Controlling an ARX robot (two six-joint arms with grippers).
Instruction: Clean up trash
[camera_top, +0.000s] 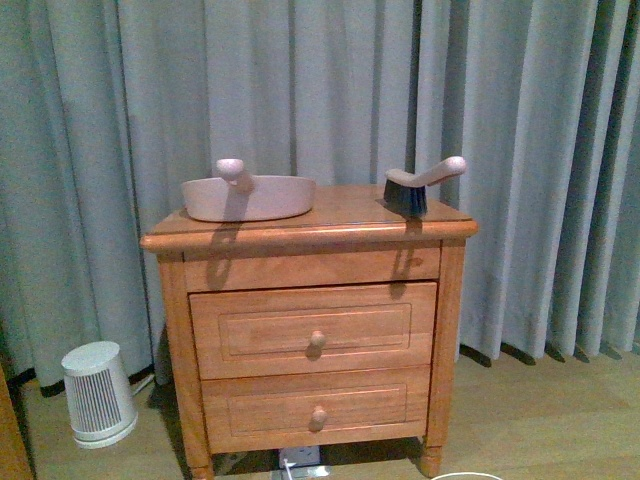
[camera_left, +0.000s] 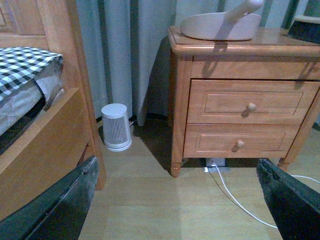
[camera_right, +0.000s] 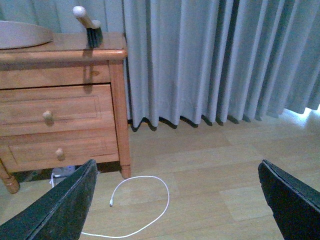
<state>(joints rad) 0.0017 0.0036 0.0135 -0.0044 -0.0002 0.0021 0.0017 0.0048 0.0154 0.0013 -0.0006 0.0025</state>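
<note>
No trash shows in any view. A beige dustpan (camera_top: 248, 196) lies on the left part of the wooden nightstand (camera_top: 310, 235), handle up; the dustpan (camera_left: 220, 24) also shows in the left wrist view. A hand brush (camera_top: 420, 185) with dark bristles stands on the right part of the top, and the brush (camera_right: 90, 27) appears in the right wrist view too. My left gripper (camera_left: 182, 200) hangs open over bare wooden floor, well short of the nightstand. Open as well, my right gripper (camera_right: 180, 200) hovers above the floor to the nightstand's right. Neither arm shows in the front view.
A small white ribbed heater (camera_top: 97, 392) stands on the floor left of the nightstand. A wooden bed frame (camera_left: 45, 145) with a checked cover is further left. A white cable (camera_right: 145, 200) loops on the floor by a socket (camera_left: 216, 164). Grey curtains (camera_top: 540, 150) hang behind.
</note>
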